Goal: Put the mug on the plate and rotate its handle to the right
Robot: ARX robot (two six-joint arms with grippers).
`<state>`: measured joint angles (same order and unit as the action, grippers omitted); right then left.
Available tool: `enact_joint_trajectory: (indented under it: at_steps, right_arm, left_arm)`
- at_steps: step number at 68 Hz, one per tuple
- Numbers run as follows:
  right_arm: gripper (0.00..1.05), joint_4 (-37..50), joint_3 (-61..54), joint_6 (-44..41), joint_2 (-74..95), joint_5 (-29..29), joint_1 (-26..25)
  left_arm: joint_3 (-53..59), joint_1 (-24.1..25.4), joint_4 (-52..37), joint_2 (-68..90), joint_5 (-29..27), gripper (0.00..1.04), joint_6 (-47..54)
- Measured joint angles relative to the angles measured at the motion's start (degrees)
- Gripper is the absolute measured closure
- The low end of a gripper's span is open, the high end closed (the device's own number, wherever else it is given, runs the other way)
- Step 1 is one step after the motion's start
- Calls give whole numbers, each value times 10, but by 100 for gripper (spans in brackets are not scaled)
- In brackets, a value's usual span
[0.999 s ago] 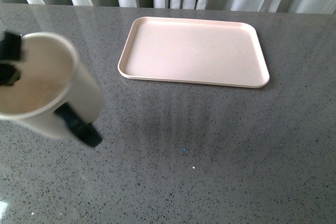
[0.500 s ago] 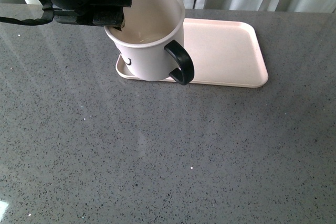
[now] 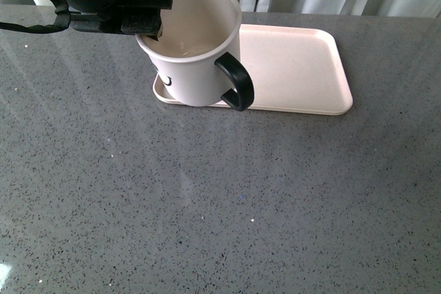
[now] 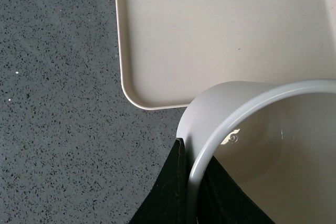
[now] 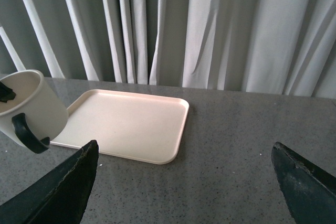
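The mug (image 3: pixel 196 67), rigid, glazed, probably slick and breakable, hangs over the plate's (image 3: pixel 296 67) near-left corner. The left claw (image 3: pixel 155 27) pinches its rim wall, a sound hold. Its axis stands almost upright, and the handle (image 3: pixel 236 84) points near-right. The right claw (image 5: pixel 181 187) gapes, empty.

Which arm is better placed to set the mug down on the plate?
Left. The left gripper holds the mug by its rim at the plate corner, while the right gripper hangs open and empty, off to the side.
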<state>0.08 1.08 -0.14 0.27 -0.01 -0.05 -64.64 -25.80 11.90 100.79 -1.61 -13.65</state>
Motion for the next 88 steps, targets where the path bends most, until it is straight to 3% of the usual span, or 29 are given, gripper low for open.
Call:
enact_joint_trajectory:
  at_steps: [7, 29, 68, 88]
  right_arm:
    - [9, 0, 0, 0, 0, 0, 0]
    - [9, 0, 0, 0, 0, 0, 0]
    - [9, 0, 0, 0, 0, 0, 0]
    - [9, 0, 0, 0, 0, 0, 0]
  left_arm:
    - [-57, 0, 83, 29, -14, 103, 10]
    - [-309, -7, 146, 209, -12, 103, 32]
    - [-559, -10, 259, 393, -12, 103, 35]
    - [-626, -18, 299, 456, -5, 103, 33]
